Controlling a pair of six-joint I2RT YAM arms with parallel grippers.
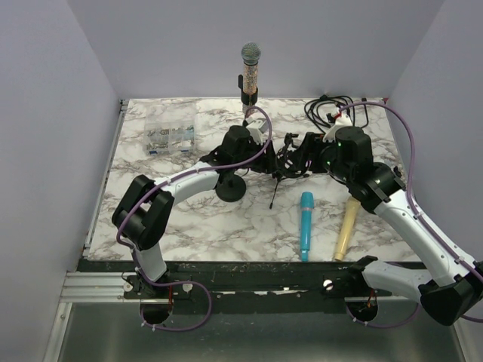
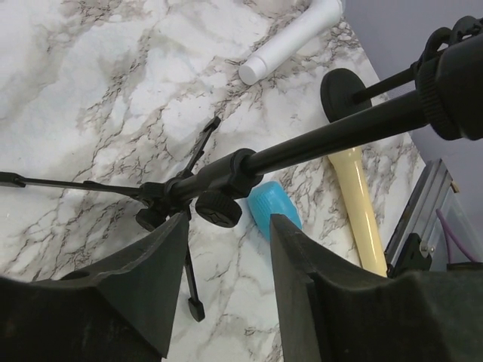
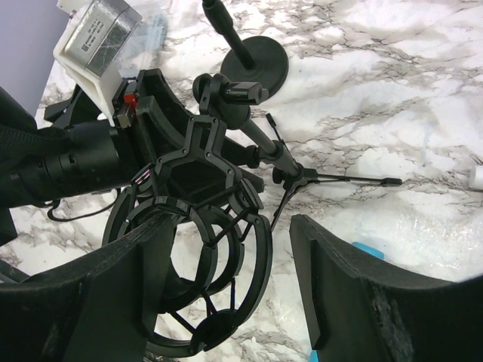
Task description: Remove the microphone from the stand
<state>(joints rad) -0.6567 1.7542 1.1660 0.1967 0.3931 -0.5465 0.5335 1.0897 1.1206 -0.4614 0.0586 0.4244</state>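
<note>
Marble table [image 1: 189,219] carries the stand [image 1: 230,188], microphone [image 1: 250,64] upright on top. We see the left hand [image 2: 228,226] partly open by the tripod [image 2: 226,173], the right hand [image 3: 230,226] wide around the shock mount [image 3: 196,226], both empty.

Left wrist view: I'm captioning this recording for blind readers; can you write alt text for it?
The left gripper, its two dark fingers open, fills the foreground before a black tripod stand whose pole slants up to the right over a marble table. Beyond lie a blue microphone, a cream rod and a white tube.
</note>
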